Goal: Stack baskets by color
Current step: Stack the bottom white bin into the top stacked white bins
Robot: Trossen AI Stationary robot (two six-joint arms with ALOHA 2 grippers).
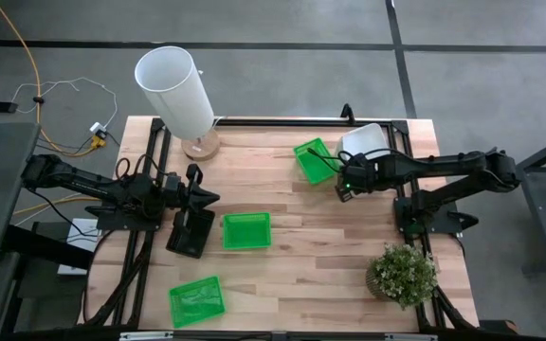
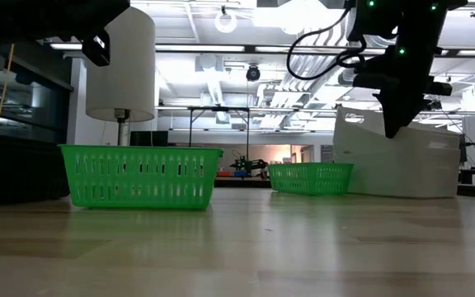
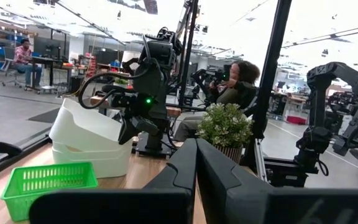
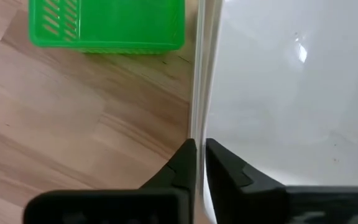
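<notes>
The right gripper (image 4: 196,163) pinches the rim of the white baskets (image 1: 363,142), stacked just beside a green basket (image 1: 315,159) that lies on the lamp's side of them. The left gripper (image 1: 207,197), clenched empty, waits beside the black baskets (image 1: 190,233), well apart.

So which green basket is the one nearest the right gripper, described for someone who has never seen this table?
Start at the white baskets stacked at the table's far right corner, where the right gripper pinches the stack's rim. The green basket sits just left of that stack, turned at an angle. The other two green baskets lie nearer the table's front, away from anything white.
</notes>
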